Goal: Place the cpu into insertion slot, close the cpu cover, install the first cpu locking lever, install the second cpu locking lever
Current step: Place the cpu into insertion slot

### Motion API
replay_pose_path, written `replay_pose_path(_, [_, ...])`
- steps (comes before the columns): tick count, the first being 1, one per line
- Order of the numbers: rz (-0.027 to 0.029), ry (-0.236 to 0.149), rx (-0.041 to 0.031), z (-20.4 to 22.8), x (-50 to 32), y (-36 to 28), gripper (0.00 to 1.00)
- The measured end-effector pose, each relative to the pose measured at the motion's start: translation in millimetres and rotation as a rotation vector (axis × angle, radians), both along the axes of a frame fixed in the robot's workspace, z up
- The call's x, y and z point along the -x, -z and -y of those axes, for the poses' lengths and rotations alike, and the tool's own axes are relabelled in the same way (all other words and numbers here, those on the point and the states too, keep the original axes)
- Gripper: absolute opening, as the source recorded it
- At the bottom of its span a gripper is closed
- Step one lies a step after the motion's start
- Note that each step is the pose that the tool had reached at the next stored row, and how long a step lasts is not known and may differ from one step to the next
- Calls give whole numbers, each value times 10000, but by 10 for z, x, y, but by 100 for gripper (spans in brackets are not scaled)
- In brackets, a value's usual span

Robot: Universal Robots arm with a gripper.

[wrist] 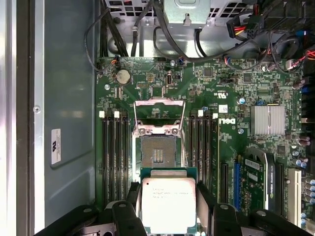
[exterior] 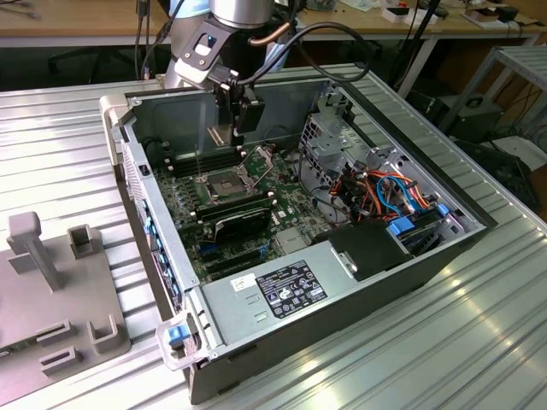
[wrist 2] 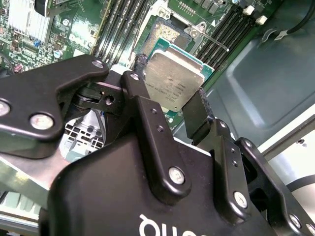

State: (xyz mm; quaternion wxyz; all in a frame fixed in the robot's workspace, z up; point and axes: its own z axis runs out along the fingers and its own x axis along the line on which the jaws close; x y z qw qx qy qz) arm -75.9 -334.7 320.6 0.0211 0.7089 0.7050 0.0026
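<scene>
We find the tool [wrist 2: 165, 88] clamped on the cpu [wrist: 169, 199]. Its two black fingers [wrist 2: 143, 105] press on opposite edges of the chip, with the silvery face towards both wrist cameras. The chip hangs inside the open computer case [exterior: 359, 256], which lies on the ridged metal desk [exterior: 51, 162]. It is above the motherboard [wrist: 221, 78] and apart from it.

In the first wrist view the cpu sits just beside the insertion slot [wrist: 158, 155] and is not yet over it. The slot is bare and its dark centre is exposed. It lies between two banks of memory slots [wrist: 114, 150]. The cpu cover [wrist: 160, 102] is swung open on the side of the slot away from the chip, so we judge the way down to be free.

The step in hand is placing the chip, and we think it rewards patience more than force:

- Keep the cpu flat and its edges parallel to the slot's silver rim.
- Centre it over the slot before any descent.
- Lower it straight, never sliding it across the contacts.
- We cannot make out the orientation marks here, so match them before committing.
- Let the chip drop in under its own weight. If it rocks or sits proud at a corner, lift and realign it rather than press.
</scene>
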Motion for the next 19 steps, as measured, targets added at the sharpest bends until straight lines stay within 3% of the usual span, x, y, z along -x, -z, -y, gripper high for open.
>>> replay_pose_path(8, [-1,0,1,-1,-3,155,55])
replay_pose_path(19, [-3,68,3,-1,-3,178,55])
